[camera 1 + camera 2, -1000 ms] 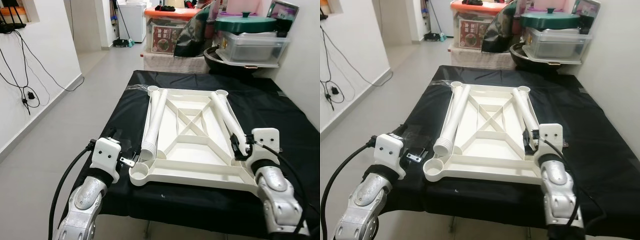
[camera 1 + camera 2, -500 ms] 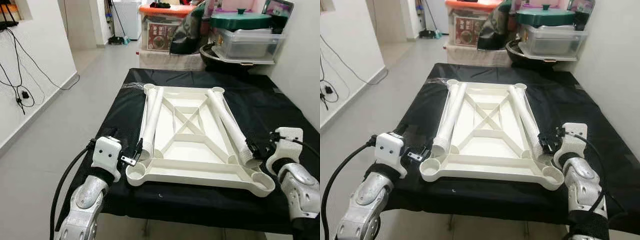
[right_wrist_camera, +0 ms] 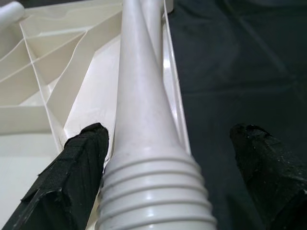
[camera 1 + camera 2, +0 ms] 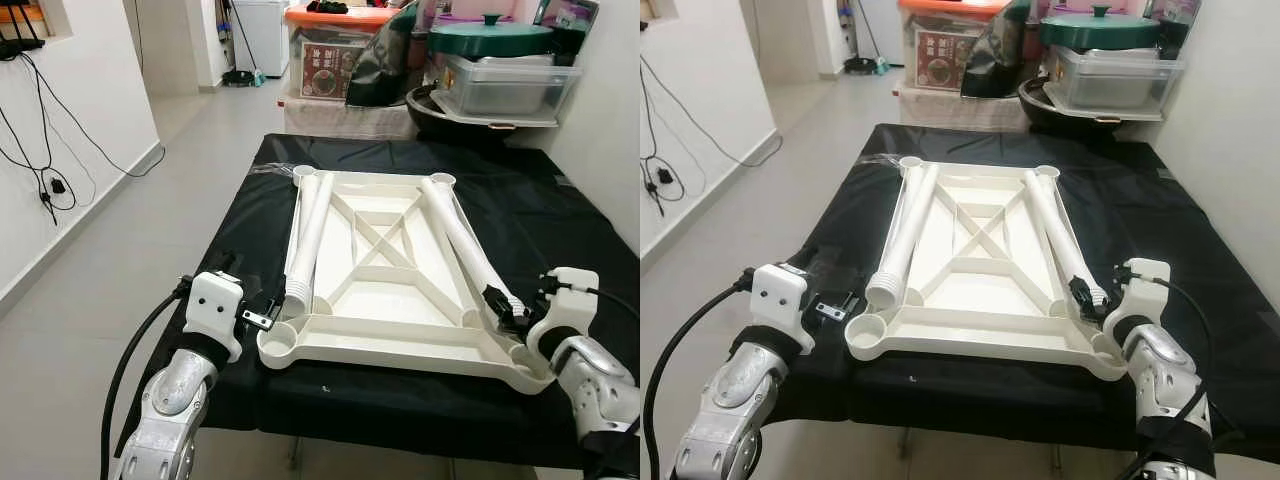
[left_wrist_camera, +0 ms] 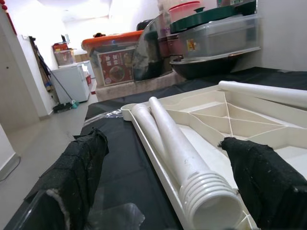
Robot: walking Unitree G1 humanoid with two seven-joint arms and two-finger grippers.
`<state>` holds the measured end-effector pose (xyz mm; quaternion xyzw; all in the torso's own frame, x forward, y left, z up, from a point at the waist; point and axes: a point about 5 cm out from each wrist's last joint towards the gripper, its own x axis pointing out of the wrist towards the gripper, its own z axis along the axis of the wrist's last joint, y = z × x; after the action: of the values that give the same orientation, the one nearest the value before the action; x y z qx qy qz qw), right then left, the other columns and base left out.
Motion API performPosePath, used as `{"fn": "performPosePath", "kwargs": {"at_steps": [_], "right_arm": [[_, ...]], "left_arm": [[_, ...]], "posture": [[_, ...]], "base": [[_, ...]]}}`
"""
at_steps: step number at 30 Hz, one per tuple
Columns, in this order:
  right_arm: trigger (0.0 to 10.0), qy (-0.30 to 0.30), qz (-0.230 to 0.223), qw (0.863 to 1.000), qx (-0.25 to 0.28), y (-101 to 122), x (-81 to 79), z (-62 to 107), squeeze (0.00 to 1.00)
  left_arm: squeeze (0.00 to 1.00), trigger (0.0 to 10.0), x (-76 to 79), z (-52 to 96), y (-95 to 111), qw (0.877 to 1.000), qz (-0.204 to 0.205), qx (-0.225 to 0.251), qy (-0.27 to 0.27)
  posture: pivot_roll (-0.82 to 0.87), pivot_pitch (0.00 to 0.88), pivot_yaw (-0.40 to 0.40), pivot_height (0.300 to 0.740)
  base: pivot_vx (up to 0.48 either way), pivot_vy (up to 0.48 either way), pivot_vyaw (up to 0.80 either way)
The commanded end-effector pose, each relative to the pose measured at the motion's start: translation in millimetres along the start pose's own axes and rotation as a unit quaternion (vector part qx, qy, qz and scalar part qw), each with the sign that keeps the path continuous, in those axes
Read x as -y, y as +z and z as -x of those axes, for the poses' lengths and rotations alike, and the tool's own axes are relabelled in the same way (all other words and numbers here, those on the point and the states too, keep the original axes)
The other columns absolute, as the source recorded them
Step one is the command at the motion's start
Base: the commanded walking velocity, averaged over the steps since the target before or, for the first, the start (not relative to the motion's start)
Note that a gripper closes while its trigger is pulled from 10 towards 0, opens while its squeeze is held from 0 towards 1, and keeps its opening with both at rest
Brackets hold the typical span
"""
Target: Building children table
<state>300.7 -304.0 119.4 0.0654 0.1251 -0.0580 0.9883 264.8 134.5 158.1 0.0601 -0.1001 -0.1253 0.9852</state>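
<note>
White tabletop (image 4: 385, 300) lay upside down on the black-covered bench (image 4: 560, 215), four legs lying in it. My right tool (image 3: 168, 167) sat spread wide around the ribbed end of the right leg (image 4: 462, 245), one finger (image 3: 72, 167) touching it, nothing clamped. Left tool (image 5: 163, 187) was open too, just left of the left leg (image 4: 308, 235) end. Best next, I judged: close squarely on the ribs, lift level, then seat it in the corner socket (image 4: 531, 368).
</note>
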Motion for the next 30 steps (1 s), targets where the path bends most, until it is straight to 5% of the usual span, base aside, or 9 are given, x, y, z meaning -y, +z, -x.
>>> {"fn": "performPosePath", "kwargs": {"at_steps": [1, 14, 16, 30], "right_arm": [[10.0, 0.016, -0.009, 1.000, -0.013, -8, -4.6, -1.2, 0.00], [10.0, 0.028, -0.016, 0.999, -0.036, -24, -8.5, -2.1, 0.00], [0.0, 0.017, -0.026, 0.999, -0.027, -25, -7.0, -1.9, 0.00], [0.0, 0.004, -0.041, 0.999, 0.020, -21, -7.9, 2.1, 0.00]], "left_arm": [[0.00, 10.0, -3.1, -0.8, -2, 1.000, -0.004, -0.003, 0.002], [0.00, 10.0, -0.7, -4.1, -2, 1.000, -0.006, -0.002, -0.001], [0.00, 10.0, -3.6, -3.0, -2, 1.000, -0.009, -0.004, 0.001], [0.00, 10.0, -1.0, -4.5, -3, 1.000, -0.009, -0.004, -0.002]], "posture": [[0.08, 0.000, -0.064, 0.740], [0.08, 0.000, -0.062, 0.740], [0.08, 0.000, -0.062, 0.740], [0.08, 0.000, -0.058, 0.740]], "base": [[0.000, 0.000, 0.00], [0.000, 0.000, 0.00], [0.000, 0.000, 0.00], [0.000, 0.000, 0.00]]}}
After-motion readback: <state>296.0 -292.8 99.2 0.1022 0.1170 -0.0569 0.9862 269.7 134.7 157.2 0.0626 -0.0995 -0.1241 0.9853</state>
